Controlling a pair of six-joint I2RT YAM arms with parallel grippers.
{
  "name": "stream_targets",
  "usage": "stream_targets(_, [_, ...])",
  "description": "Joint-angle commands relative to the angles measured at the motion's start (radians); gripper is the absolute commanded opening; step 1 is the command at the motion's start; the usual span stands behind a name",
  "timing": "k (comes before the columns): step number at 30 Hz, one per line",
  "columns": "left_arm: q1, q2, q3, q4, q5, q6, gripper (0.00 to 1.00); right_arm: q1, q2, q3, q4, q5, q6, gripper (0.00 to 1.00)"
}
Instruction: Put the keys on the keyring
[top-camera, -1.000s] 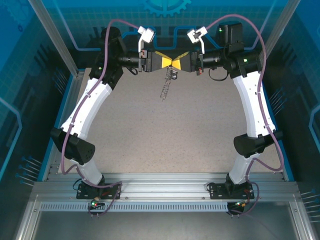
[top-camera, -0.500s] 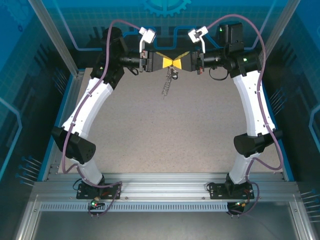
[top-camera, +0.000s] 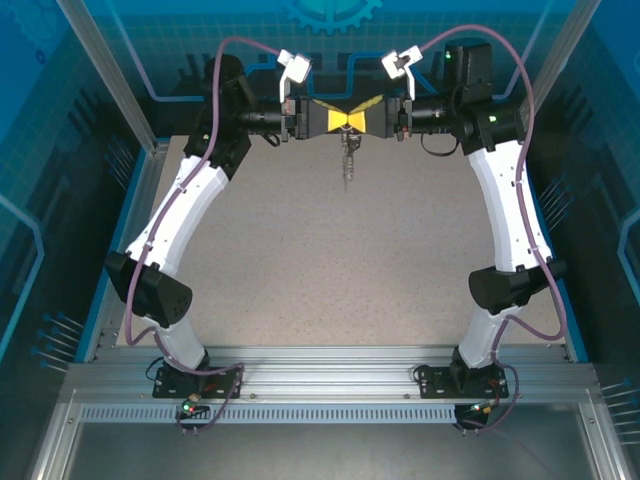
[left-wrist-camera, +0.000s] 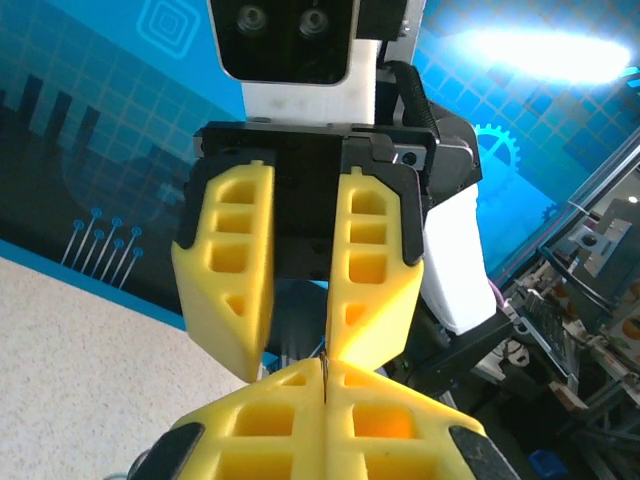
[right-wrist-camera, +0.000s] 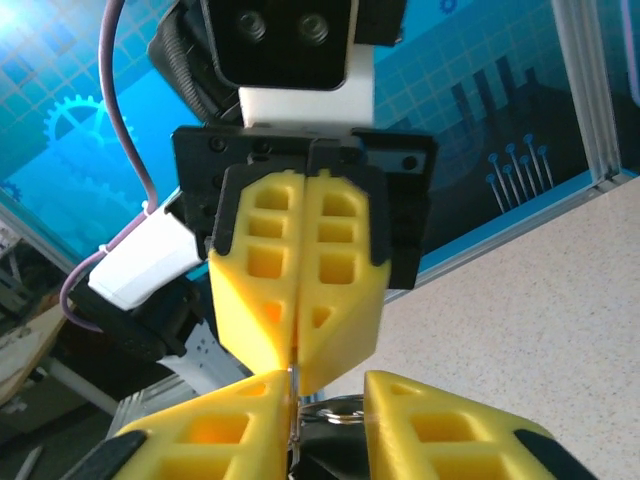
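Observation:
My two grippers meet tip to tip high at the back of the table. The left gripper (top-camera: 344, 120) (left-wrist-camera: 325, 378) is shut on a thin flat metal edge, which I take for the keyring (left-wrist-camera: 325, 368). From that meeting point a short string of silvery rings (top-camera: 348, 160) hangs straight down. The right gripper (top-camera: 353, 120) (right-wrist-camera: 330, 392) stands open; the metal edge (right-wrist-camera: 296, 400) lies against one finger and the other finger is clear of it. A silvery ring (right-wrist-camera: 340, 413) shows in the gap. The keys cannot be told apart within the hanging cluster.
The speckled table (top-camera: 330, 270) stretches in front of the arms. A blue-lit back wall (top-camera: 330, 40) stands close behind the grippers. Aluminium frame posts (top-camera: 110, 80) rise at the back corners.
The left gripper has closed and the right gripper has opened. The hanging rings, slanting down-left before, now hang straight below the fingertips. Both wrists sit at about the same height.

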Motion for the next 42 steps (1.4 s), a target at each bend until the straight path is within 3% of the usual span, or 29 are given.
stream_targets(1, [-0.005,-0.016,-0.029,0.225,-0.049,-0.132,0.00,-0.047,-0.060,-0.078,0.148,0.006,0.101,0.30])
stream_targets(6, [-0.005,0.012,-0.010,0.348,-0.069,-0.238,0.00,-0.087,-0.164,-0.241,0.269,0.059,0.158,0.38])
stream_targets(14, [-0.004,0.035,0.015,0.410,-0.100,-0.302,0.00,-0.085,-0.292,-0.442,0.408,0.050,0.210,0.51])
stream_targets(33, [-0.005,0.028,0.019,0.429,-0.108,-0.321,0.00,0.065,-0.253,-0.381,0.351,0.180,0.128,0.58])
stream_targets(37, [-0.005,0.021,0.016,0.431,-0.105,-0.320,0.00,0.069,-0.249,-0.386,0.363,0.217,0.132,0.51])
stream_targets(42, [-0.005,0.009,0.006,0.433,-0.108,-0.319,0.00,0.069,-0.257,-0.400,0.359,0.240,0.134,0.22])
